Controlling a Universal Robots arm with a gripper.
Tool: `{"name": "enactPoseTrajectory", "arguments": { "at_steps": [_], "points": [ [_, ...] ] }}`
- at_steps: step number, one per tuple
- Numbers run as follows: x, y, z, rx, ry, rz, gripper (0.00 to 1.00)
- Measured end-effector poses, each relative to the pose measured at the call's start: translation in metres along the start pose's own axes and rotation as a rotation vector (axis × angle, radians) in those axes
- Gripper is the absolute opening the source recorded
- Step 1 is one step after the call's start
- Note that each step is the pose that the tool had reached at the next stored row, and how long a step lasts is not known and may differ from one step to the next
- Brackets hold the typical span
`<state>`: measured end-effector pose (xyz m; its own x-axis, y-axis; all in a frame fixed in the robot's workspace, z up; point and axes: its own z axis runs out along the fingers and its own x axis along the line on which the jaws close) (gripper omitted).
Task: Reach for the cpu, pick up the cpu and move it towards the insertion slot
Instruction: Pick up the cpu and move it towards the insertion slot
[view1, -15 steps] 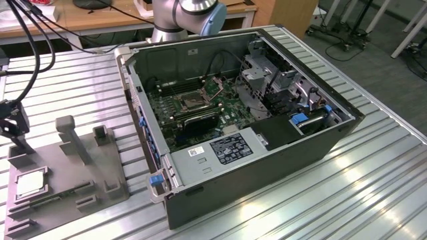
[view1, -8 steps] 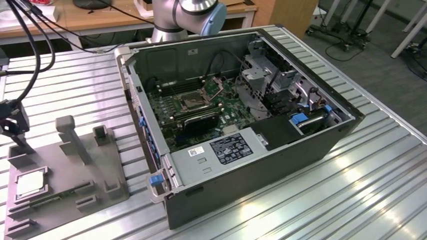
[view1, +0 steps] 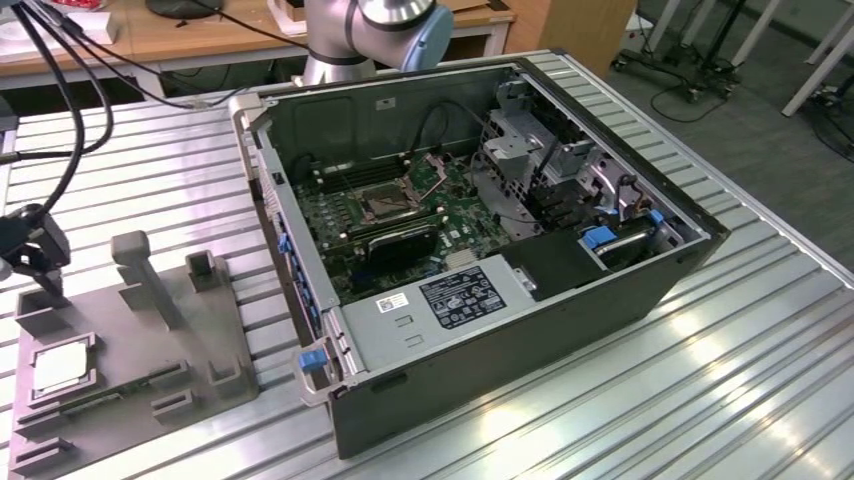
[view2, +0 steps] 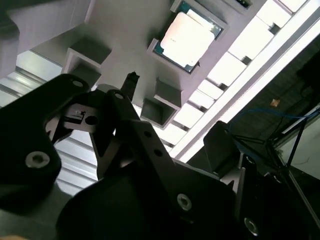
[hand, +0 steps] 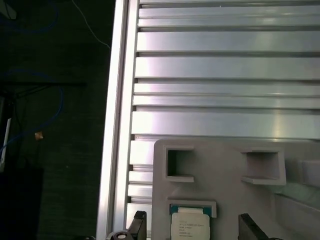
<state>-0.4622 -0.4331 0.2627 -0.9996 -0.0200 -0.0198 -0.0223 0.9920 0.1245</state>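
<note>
Tool (hand: 192, 224): fingers apart, hovering over tray (view1: 123, 330).
Cpu (view1: 60, 368): flat in tray recess, exterior view's lower left.
Slot (view1: 378, 203): inside open case (view1: 534, 340), well apart from cpu.

the arm (view1: 378, 30) is seen at the exterior view's top edge. the gripper (view1: 34, 270) is held low at that view's left, fingers (hand: 140, 223) pointed down and spread well apart.

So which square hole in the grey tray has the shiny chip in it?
The square recess holding the small flat silver-white cpu; the two rectangular pockets beside it sit empty.
</note>
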Motion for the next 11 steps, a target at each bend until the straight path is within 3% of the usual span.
{"name": "enactPoseTrajectory", "arguments": {
  "at_steps": [2,3,4,6,7,11],
  "points": [
    [0.0000,-0.0017,0.0026,0.0025,-0.0004,0.000,0.80],
    [0.0000,-0.0020,0.0030,0.0076,-0.0001,0.000,0.80],
    [0.0000,-0.0020,0.0029,0.0193,0.0005,0.000,0.80],
    [0.0001,-0.0020,0.0031,0.0563,0.0012,-0.001,0.80],
    [0.0000,-0.0021,0.0036,0.0699,0.0018,-0.001,0.80],
    [-0.0005,-0.0033,0.0107,0.0708,0.0016,0.002,0.80]
  ]
}}
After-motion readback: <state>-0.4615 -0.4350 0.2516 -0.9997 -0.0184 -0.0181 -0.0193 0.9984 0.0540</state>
